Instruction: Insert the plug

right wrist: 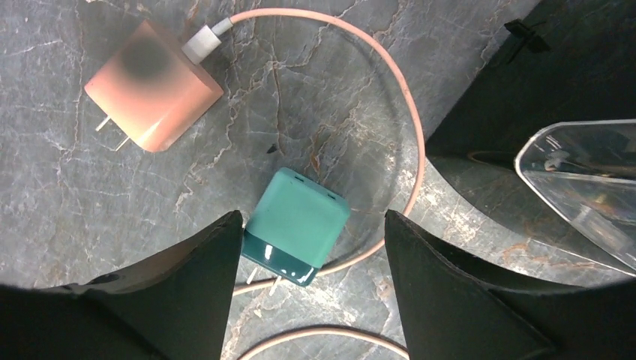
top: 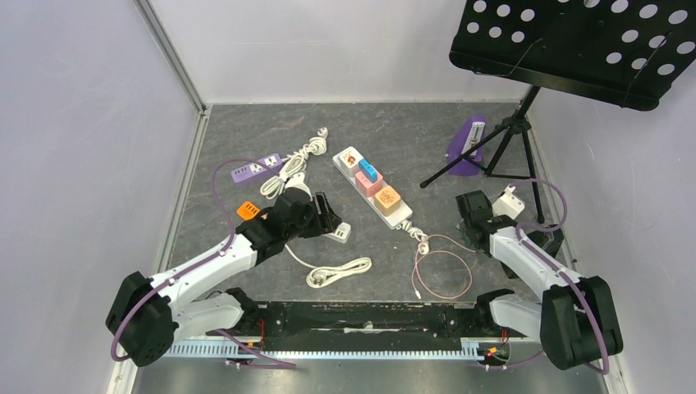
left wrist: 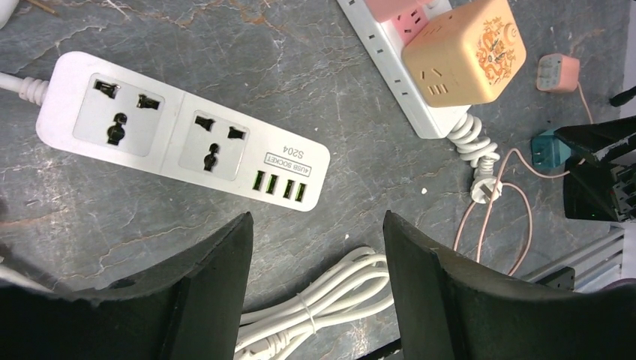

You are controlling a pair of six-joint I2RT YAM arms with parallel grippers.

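A teal plug (right wrist: 296, 225) lies on the grey slate, its two prongs pointing down-left, over a pink cable (right wrist: 405, 127). My right gripper (right wrist: 311, 229) is open and hovers over it; the plug sits between the fingers, nearer the left one. A pink plug (right wrist: 154, 84) with the cable attached lies up-left. My left gripper (left wrist: 316, 225) is open and empty just below a white power strip (left wrist: 180, 131) with two sockets and several USB ports. In the top view the left gripper (top: 324, 217) is mid-table and the right gripper (top: 474, 215) is to its right.
A long white strip (top: 373, 189) carries pink, blue and orange cube adapters. A purple strip (top: 256, 168) lies at the back left. A bundled white cord (top: 338, 272) and a pink cable loop (top: 443, 271) lie near the front. A music stand (top: 574, 41) stands at the back right.
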